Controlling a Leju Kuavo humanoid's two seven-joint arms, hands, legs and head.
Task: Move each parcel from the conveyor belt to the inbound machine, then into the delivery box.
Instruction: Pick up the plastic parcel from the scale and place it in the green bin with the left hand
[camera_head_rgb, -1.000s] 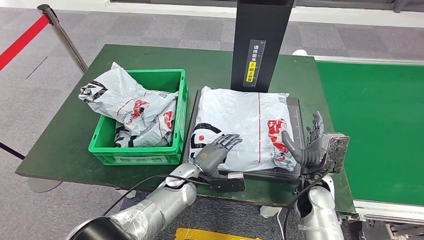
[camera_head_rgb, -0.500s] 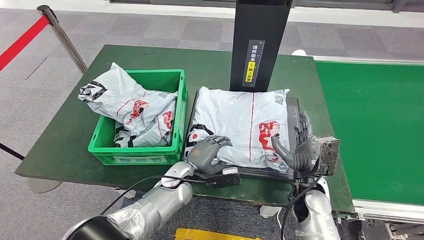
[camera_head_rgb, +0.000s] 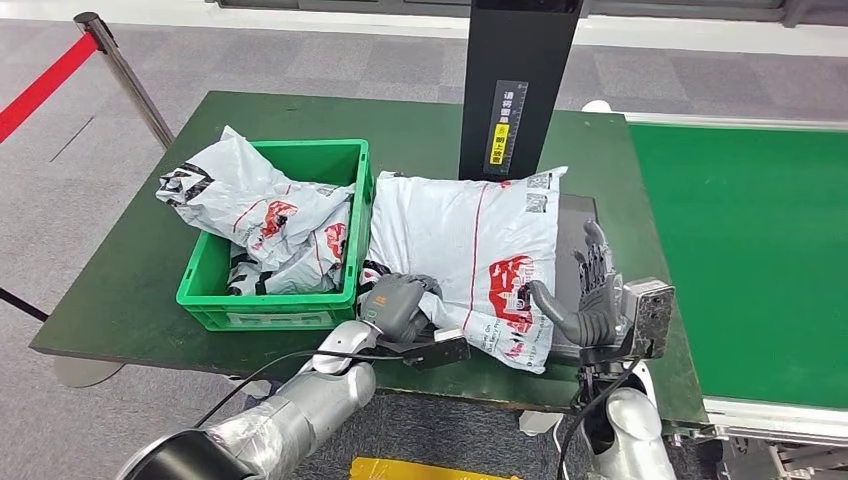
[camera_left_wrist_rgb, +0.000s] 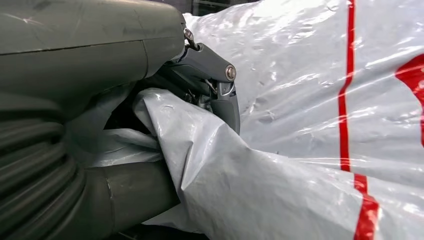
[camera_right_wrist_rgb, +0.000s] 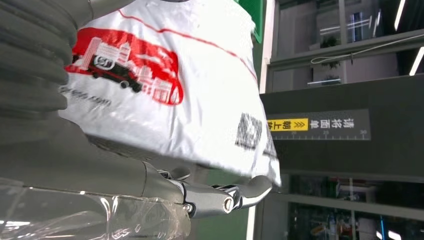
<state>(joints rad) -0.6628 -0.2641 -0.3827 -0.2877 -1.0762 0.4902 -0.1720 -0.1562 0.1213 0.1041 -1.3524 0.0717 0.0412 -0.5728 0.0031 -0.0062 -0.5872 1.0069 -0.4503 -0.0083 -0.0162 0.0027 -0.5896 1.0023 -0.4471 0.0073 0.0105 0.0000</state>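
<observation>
A white plastic parcel (camera_head_rgb: 470, 250) with red print lies slanted over the inbound machine's black platform (camera_head_rgb: 578, 222), and its left edge reaches the green delivery box (camera_head_rgb: 270, 318). My left hand (camera_head_rgb: 398, 303) grips the parcel's crumpled near-left corner; in the left wrist view the film (camera_left_wrist_rgb: 300, 100) bunches around the curled fingers (camera_left_wrist_rgb: 222, 87). My right hand (camera_head_rgb: 590, 305) stands at the parcel's near-right edge with fingers up and apart and its thumb touching the bag. In the right wrist view the parcel (camera_right_wrist_rgb: 165, 90) lies close along that hand (camera_right_wrist_rgb: 150, 180).
The green box holds several white parcels (camera_head_rgb: 260, 215), one hanging over its far-left rim. The machine's black post (camera_head_rgb: 515, 90) rises behind the platform. The green conveyor belt (camera_head_rgb: 750, 250) runs on the right. A barrier post with red tape (camera_head_rgb: 125, 70) stands at the far left.
The parcel has slid left across the platform toward the green box, with both hands moving along. My left hand's fingers have curled onto its near-left corner.
</observation>
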